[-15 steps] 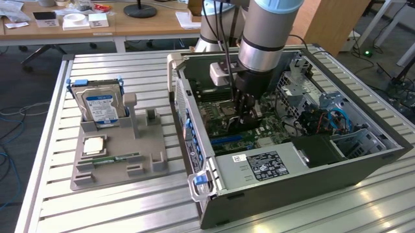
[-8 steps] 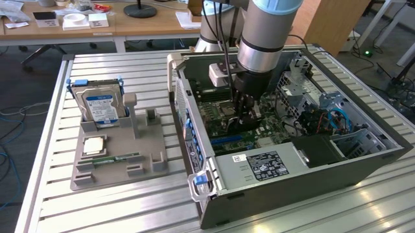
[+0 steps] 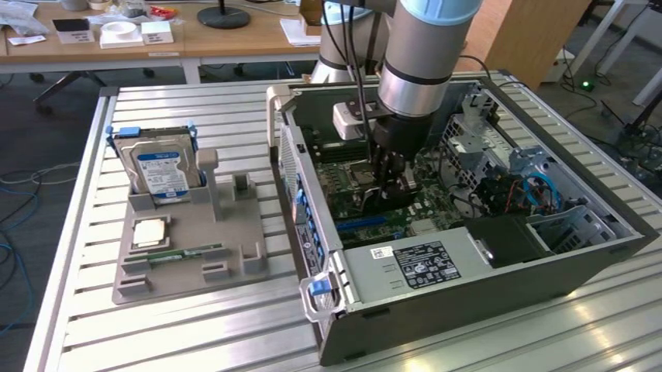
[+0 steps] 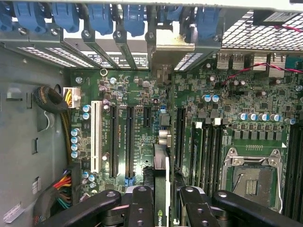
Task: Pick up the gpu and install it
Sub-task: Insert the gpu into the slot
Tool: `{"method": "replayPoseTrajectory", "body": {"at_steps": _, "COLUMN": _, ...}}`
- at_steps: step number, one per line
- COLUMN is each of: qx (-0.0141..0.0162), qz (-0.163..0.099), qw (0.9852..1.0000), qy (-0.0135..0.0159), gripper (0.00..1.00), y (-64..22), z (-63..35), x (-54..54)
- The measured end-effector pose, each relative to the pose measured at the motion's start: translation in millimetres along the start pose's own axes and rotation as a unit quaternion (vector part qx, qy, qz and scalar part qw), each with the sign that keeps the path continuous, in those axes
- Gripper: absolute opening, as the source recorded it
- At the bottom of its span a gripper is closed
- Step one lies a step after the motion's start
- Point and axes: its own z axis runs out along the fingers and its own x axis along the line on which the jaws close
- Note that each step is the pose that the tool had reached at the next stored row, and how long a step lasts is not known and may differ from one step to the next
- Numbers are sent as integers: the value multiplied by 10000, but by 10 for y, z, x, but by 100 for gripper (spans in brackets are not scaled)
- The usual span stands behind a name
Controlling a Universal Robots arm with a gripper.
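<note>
Entry: the end effector is down inside the open PC case, over the motherboard. In the wrist view its fingers pinch the gpu from both sides. The card stands edge-on and upright, with its pale end bracket against the rear slot openings under the blue latches. Its lower edge sits among the long black expansion slots. I cannot tell whether the connector has entered a slot or hangs just above one.

The grey fixture stands on the tabletop, at the exterior view's left of the case. It holds the hard drive and the RAM stick.

Step in hand, my read: seating the card. To do it well I want the card vertical and parallel to its slot, and the bracket tab settled in its rear opening. The push should be straight down and even. Any tilt risks the edge landing on a slot wall or the neighbouring capacitors.
</note>
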Motion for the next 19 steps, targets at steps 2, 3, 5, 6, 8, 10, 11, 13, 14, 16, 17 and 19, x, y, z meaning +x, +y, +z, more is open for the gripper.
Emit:
{"method": "replayPoseTrajectory", "body": {"at_steps": 2, "qx": 0, "qz": 1, "qw": 10000, "qy": 0, "gripper": 26, "y": 3, "z": 1, "x": 0}}
{"method": "replayPoseTrajectory", "body": {"at_steps": 3, "qx": 1, "qz": -1, "qw": 10000, "qy": -1, "gripper": 26, "y": 10, "z": 15, "x": 0}}
{"method": "replayPoseTrajectory", "body": {"at_steps": 5, "qx": 6, "qz": 0, "qw": 10000, "qy": -1, "gripper": 26, "y": 39, "z": 30, "x": 0}}
{"method": "replayPoseTrajectory", "body": {"at_steps": 6, "qx": 11, "qz": -1, "qw": 10000, "qy": -2, "gripper": 26, "y": 43, "z": 36, "x": -1}}
{"method": "replayPoseTrajectory", "body": {"at_steps": 8, "qx": 18, "qz": -3, "qw": 10000, "qy": -1, "gripper": 26, "y": 50, "z": 46, "x": -1}}
{"method": "replayPoseTrajectory", "body": {"at_steps": 10, "qx": 25, "qz": -6, "qw": 10000, "qy": -1, "gripper": 26, "y": 57, "z": 56, "x": 0}}
{"method": "replayPoseTrajectory", "body": {"at_steps": 11, "qx": 31, "qz": -8, "qw": 10000, "qy": -1, "gripper": 26, "y": 61, "z": 62, "x": 0}}
{"method": "replayPoseTrajectory", "body": {"at_steps": 13, "qx": 44, "qz": -13, "qw": 10000, "qy": 0, "gripper": 26, "y": 70, "z": 70, "x": 0}}
{"method": "replayPoseTrajectory", "body": {"at_steps": 14, "qx": 49, "qz": -15, "qw": 10000, "qy": 0, "gripper": 26, "y": 74, "z": 75, "x": 0}}
{"method": "replayPoseTrajectory", "body": {"at_steps": 16, "qx": 55, "qz": -18, "qw": 10000, "qy": 0, "gripper": 26, "y": 79, "z": 80, "x": 0}}
{"method": "replayPoseTrajectory", "body": {"at_steps": 17, "qx": 55, "qz": -19, "qw": 10000, "qy": 0, "gripper": 26, "y": 78, "z": 80, "x": 0}}
{"method": "replayPoseTrajectory", "body": {"at_steps": 19, "qx": 56, "qz": -19, "qw": 10000, "qy": 0, "gripper": 26, "y": 79, "z": 81, "x": 0}}
